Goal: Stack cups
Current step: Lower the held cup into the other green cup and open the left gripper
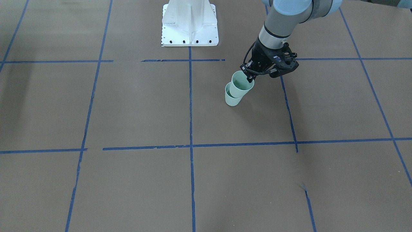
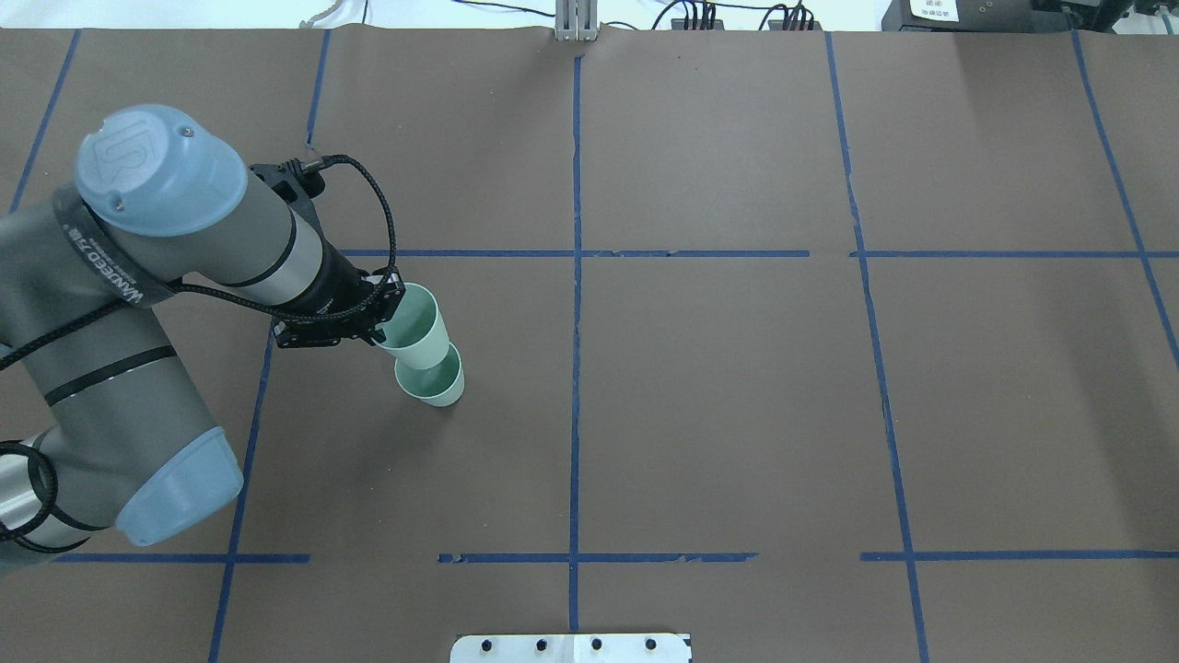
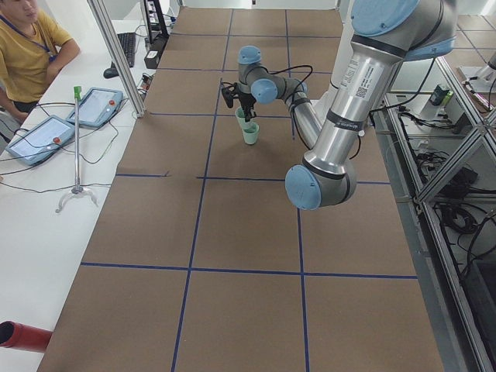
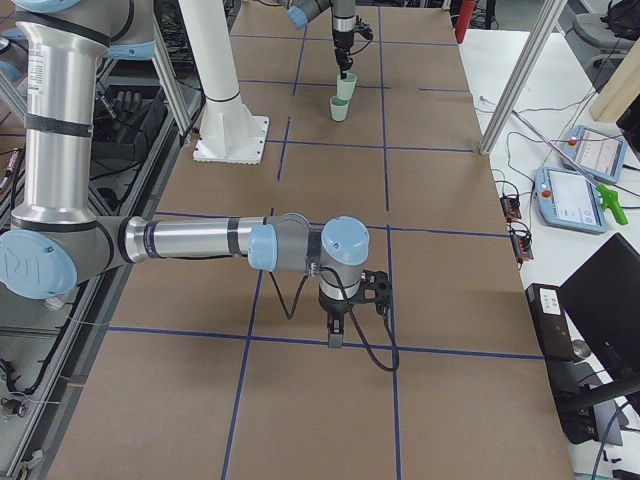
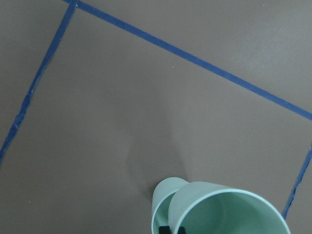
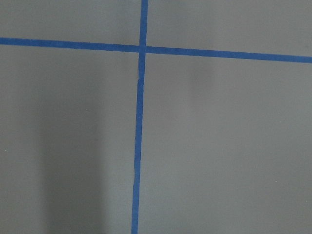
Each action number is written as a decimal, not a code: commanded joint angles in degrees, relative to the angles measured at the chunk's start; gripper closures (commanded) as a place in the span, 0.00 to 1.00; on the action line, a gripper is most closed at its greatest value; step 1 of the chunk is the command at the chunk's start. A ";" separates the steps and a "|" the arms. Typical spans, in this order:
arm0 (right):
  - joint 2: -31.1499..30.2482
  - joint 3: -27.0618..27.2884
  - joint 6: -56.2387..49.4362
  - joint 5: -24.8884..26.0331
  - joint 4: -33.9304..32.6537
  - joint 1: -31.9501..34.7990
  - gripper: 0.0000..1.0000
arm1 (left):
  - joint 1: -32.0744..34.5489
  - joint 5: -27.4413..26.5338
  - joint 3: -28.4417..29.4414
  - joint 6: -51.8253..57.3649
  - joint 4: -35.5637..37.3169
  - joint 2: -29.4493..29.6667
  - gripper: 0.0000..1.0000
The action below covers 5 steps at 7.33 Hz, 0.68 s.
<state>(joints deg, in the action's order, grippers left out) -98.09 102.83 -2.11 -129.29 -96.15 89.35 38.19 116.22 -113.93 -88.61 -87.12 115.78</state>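
Two pale mint-green cups are on the robot's left half of the brown table. The lower cup [image 1: 232, 100] [image 2: 435, 382] stands upright on the table. My left gripper [image 1: 249, 75] [image 2: 379, 319] is shut on the rim of the upper cup [image 1: 242, 86] [image 2: 414, 329]. It holds that cup tilted, with its base at the lower cup's mouth. The left wrist view shows the upper cup [image 5: 229, 209] overlapping the lower cup [image 5: 163, 197]. My right gripper [image 4: 334, 338] points down high above bare table, far from the cups. I cannot tell whether it is open or shut.
Blue tape lines [image 2: 576, 304] divide the table into squares. The white robot base [image 1: 190, 25] stands at the table's edge. An operator [image 3: 27, 46], two tablets [image 3: 93, 107] and a small stand [image 3: 76, 147] are on the white side table beyond the left end.
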 commanded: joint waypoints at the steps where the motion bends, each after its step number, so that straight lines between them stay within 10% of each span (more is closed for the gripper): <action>1: 0.00 0.00 0.00 0.00 0.00 0.04 0.00 | -0.57 -0.03 0.55 -0.16 0.02 0.06 1.00; 2: 0.00 0.00 0.00 0.00 0.00 0.04 0.00 | -1.44 -0.11 0.72 -0.24 0.02 -0.12 0.83; 3: 0.00 0.00 0.00 0.00 0.00 -0.05 0.00 | -1.80 -0.64 0.90 -0.24 -0.06 -0.12 0.11; 5: 0.00 0.00 0.00 0.00 0.00 0.04 0.00 | -1.80 -0.91 0.73 -0.42 -0.15 -0.12 0.00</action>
<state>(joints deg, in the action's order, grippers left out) -98.09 102.83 -2.11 -129.29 -96.15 89.36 36.43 115.40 -113.08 -88.97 -87.20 115.71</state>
